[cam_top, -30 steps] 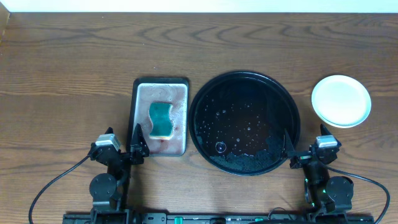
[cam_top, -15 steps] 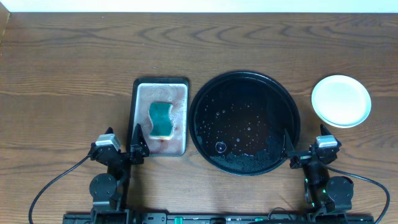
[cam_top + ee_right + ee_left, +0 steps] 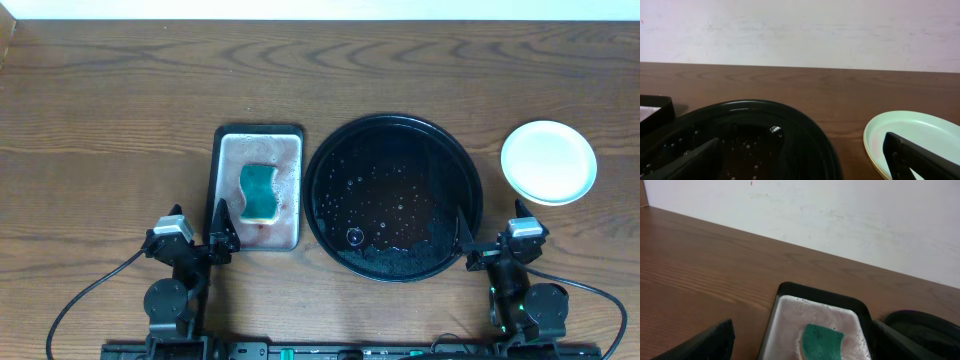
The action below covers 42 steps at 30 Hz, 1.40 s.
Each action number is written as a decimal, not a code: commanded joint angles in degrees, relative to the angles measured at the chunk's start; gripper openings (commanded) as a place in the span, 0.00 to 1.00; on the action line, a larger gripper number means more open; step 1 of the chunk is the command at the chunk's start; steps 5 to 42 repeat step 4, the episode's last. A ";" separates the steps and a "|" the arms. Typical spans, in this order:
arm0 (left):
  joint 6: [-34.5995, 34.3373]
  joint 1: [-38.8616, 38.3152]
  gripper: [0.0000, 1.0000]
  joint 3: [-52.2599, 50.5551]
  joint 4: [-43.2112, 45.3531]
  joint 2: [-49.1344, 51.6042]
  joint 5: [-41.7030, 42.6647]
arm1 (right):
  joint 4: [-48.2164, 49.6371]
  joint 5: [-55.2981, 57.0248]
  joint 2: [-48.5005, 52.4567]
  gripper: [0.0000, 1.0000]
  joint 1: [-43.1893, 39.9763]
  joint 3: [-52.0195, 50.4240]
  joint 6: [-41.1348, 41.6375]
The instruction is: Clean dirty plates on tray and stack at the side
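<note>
1. While the last second has gone by, nothing has shifted. The plates (image 3: 548, 162) sit as one stack on the bare wooden table (image 3: 120, 110), at the far right. They are to the right of the tray (image 3: 440, 190) and clear of it.
2. That wide black round tray lies at the centre and holds no plate, only water drops and suds along its near edge. With everything still, I judge the cleaning and stacking to be done, or very nearly.
3. Just left of it, a silver-grey tray (image 3: 228, 175) holds foamy water and a green sponge (image 3: 260, 192).
4. My left gripper (image 3: 195, 232) rests at the near edge, by the silver-grey tray's near corner. Its fingers are spread wide and empty. My right gripper (image 3: 495, 238) is also spread wide and empty, near the black tray's near right rim.
5. From overhead, the stack looks like a single white disc. My right wrist view is lower and shows a mint top with a pale yellow edge beneath it. My left wrist view shows the sponge and foam up close, but no plates.
</note>
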 commanded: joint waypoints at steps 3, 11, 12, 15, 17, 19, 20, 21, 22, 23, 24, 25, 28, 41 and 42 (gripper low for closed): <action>0.55 0.20 0.85 -0.44 -2.60 -0.37 0.59 | -0.22 -0.11 -0.37 0.99 -0.44 -0.04 -0.59; 0.55 0.20 0.85 -0.44 -2.60 -0.37 0.59 | -0.22 -0.11 -0.37 0.99 -0.44 -0.04 -0.59; 0.55 0.20 0.85 -0.44 -2.60 -0.37 0.59 | -0.22 -0.11 -0.37 0.99 -0.44 -0.04 -0.59; 0.55 0.20 0.85 -0.44 -2.60 -0.37 0.59 | -0.22 -0.11 -0.37 0.99 -0.44 -0.04 -0.59; 0.55 0.20 0.85 -0.44 -2.60 -0.37 0.59 | -0.22 -0.11 -0.37 0.99 -0.44 -0.04 -0.59; 0.55 0.20 0.85 -0.44 -2.60 -0.37 0.59 | -0.22 -0.11 -0.37 0.99 -0.44 -0.04 -0.59; 0.55 0.20 0.85 -0.44 -2.60 -0.37 0.59 | -0.22 -0.11 -0.37 0.99 -0.44 -0.04 -0.59; 0.55 0.20 0.85 -0.44 -2.60 -0.37 0.59 | -0.22 -0.11 -0.37 0.99 -0.44 -0.04 -0.59; 0.55 0.20 0.85 -0.44 -2.60 -0.37 0.59 | -0.22 -0.11 -0.37 0.99 -0.44 -0.04 -0.59; 0.55 0.20 0.85 -0.44 -2.60 -0.37 0.59 | -0.22 -0.11 -0.37 0.99 -0.44 -0.04 -0.59; 0.55 0.20 0.85 -0.44 -2.60 -0.37 0.59 | -0.22 -0.11 -0.37 0.99 -0.44 -0.04 -0.59; 0.55 0.20 0.85 -0.44 -2.60 -0.37 0.59 | -0.22 -0.11 -0.37 0.99 -0.44 -0.04 -0.59; 0.55 0.20 0.85 -0.44 -2.60 -0.37 0.59 | -0.22 -0.11 -0.37 0.99 -0.44 -0.04 -0.59; 0.55 0.20 0.85 -0.44 -2.60 -0.37 0.59 | -0.22 -0.11 -0.37 0.99 -0.44 -0.04 -0.59; 0.55 0.20 0.85 -0.44 -2.60 -0.37 0.59 | -0.22 -0.11 -0.37 0.99 -0.44 -0.04 -0.59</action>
